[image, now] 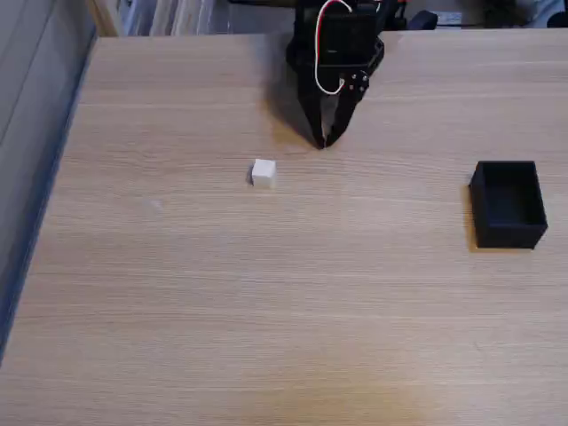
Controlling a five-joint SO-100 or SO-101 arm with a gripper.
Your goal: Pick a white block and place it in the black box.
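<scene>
Fixed view, looking down on a light wood table [266, 311]. Black gripper [324, 142] at top centre, pointing down toward the surface, fingers together at the tips with only a narrow gap higher up, clamped on nothing. White and red wires [330, 53] looped over the arm body above it. Tips near the tabletop; touching or hovering cannot be told.

White block [263, 172] lying free on the table, down and to the left of the gripper tips in this view, near but apart from them. Small shadow on its left side. Nothing touching it.

Black box [508, 204] far right, well apart from both block and gripper, open top up, dark inside, contents not distinguishable. Sitting flat, long side running roughly away from the camera.

Grey strip [35, 133] along the table's left edge. Cluttered background [177, 13] past the far edge, blurred, items not identifiable. Rest of tabletop plain wood grain.
</scene>
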